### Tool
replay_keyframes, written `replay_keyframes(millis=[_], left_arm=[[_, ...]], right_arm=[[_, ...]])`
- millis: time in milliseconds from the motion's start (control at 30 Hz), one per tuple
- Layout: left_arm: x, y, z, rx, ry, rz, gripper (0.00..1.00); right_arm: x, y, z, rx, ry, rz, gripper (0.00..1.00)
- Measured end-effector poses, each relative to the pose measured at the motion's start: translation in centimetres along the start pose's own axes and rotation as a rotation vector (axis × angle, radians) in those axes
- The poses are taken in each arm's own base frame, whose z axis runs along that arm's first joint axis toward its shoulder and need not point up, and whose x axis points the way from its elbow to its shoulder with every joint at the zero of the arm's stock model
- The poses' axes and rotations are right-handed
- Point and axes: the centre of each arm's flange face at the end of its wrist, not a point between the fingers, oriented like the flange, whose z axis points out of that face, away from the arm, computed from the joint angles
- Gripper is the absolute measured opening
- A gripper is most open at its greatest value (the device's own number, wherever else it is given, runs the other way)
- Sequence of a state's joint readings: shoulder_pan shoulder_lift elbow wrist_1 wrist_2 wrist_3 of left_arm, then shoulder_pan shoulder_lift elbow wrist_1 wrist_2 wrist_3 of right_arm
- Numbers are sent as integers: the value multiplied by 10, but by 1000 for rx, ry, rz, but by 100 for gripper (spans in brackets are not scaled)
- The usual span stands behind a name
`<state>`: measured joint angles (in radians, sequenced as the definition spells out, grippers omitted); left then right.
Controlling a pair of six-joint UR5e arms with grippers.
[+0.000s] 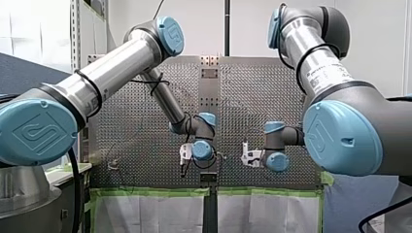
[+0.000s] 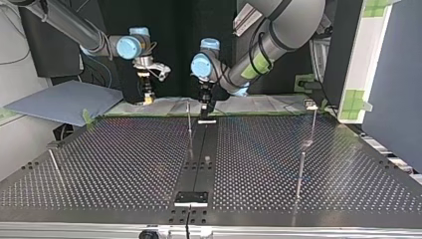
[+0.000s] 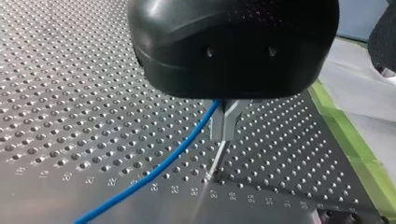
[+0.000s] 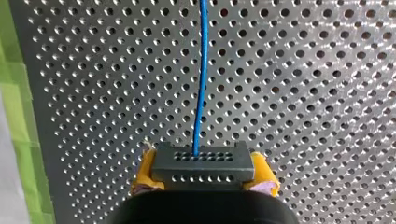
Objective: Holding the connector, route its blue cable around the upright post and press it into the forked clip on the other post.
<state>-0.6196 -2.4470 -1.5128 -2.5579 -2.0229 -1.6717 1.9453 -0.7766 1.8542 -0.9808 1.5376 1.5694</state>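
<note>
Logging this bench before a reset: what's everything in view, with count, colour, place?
perforated metal table: one, grey, beneath everything.
black rectangular plastic connector: one, black, between the yellow pads of my right gripper.
grey forked clip: one, grey, atop a post under my left gripper.
thin blue cable: one, blue, from the connector over the table, beside the clip.
thin upright metal posts: at least four, silver, spread across the table.
green tape: strips, green, along the table's edge.
flat blue-grey sheet: one, beyond the table, top view's left.
my right gripper: one, yellow pads, shut on the connector.
my left gripper: one, black, above the clip.
</note>
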Motion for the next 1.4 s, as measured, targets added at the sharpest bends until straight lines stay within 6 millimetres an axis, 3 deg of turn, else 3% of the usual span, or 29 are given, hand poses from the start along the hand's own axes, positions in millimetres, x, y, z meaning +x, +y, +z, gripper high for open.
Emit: replay_keyframes(millis=[633, 1400], left_arm=[[-6, 14, 14, -11, -8, -23, 0], [-11, 29, 29, 5, -12, -62, 0]], right_arm=[[11, 33, 21, -10, 28, 16, 0], [16, 60, 31, -35, 35, 36, 0]])
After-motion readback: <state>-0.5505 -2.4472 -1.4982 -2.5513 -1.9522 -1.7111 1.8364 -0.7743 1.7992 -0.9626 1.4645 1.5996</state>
